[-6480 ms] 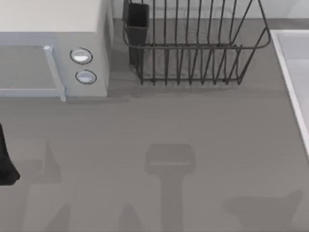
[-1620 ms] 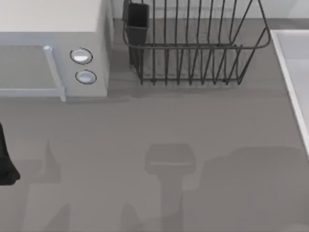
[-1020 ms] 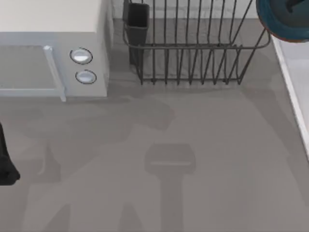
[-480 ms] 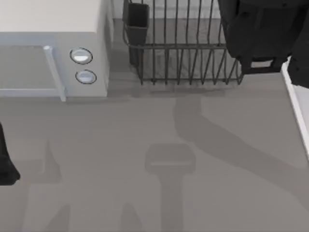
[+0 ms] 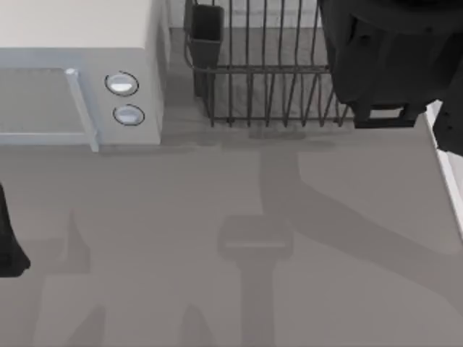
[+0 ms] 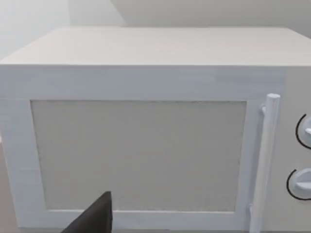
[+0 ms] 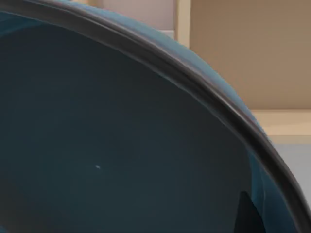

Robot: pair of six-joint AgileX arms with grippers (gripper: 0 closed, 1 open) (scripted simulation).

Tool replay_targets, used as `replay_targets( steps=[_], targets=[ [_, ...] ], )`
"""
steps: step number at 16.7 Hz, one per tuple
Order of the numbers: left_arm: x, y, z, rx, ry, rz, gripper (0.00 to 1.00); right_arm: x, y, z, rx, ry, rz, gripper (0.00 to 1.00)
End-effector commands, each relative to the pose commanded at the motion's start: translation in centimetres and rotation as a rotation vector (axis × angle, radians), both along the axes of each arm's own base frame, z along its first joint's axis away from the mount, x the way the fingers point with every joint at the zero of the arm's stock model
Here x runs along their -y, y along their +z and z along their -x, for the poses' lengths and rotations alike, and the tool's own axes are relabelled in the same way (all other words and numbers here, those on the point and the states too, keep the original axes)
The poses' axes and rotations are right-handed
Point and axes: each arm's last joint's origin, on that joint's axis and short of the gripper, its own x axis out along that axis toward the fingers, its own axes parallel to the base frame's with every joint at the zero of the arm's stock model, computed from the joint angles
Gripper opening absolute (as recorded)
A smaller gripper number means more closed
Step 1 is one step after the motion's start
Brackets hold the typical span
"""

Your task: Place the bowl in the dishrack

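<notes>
The dishrack (image 5: 268,72), a dark wire basket with a cutlery cup (image 5: 207,29) at its left corner, stands at the back of the table. My right arm's black wrist block (image 5: 383,65) hangs over the rack's right end and covers it. In the right wrist view the teal-blue bowl (image 7: 121,145) sits very close, its dark rim curving across the picture. One dark finger (image 7: 249,213) lies against that rim, so the right gripper is shut on the bowl. My left gripper (image 5: 6,242) is parked at the table's left edge.
A white microwave (image 5: 79,43) with two round knobs stands left of the rack, and its door (image 6: 141,155) faces the left wrist camera. A pale sunken basin (image 5: 452,159) runs along the table's right edge. Arm shadows lie across the grey tabletop (image 5: 181,217).
The right arm swung in from the right with the bowl, which showed at the top right corner a second ago. The arm now covers the rack's right end and sits slightly nearer the front.
</notes>
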Motion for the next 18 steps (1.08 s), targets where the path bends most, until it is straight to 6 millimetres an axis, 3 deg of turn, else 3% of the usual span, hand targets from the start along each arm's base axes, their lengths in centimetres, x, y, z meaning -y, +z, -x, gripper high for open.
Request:
replay_targets(
  steps=[2,5,8,12,15,18],
  targets=[
    [0.0,0.0,0.0,0.0,0.0,0.0,1.0,-0.6,-0.8,-1.2,-0.001,-0.006,0.002,0.0],
    [0.0,0.0,0.0,0.0,0.0,0.0,1.0,-2.2,-4.0,-5.3,-0.004,-0.012,0.003,0.0],
    [0.0,0.0,0.0,0.0,0.0,0.0,1.0,-3.0,-9.0,-10.7,0.008,-0.01,-0.013,0.0],
    [0.0,0.0,0.0,0.0,0.0,0.0,1.0,-1.5,-16.2,-17.2,0.016,-0.003,-0.017,0.0],
    [0.0,0.0,0.0,0.0,0.0,0.0,1.0,0.1,-19.6,-19.5,0.003,-0.001,-0.003,0.0],
    [0.0,0.0,0.0,0.0,0.0,0.0,1.0,0.3,-19.9,-19.8,0.002,0.0,-0.001,0.0]
  ],
)
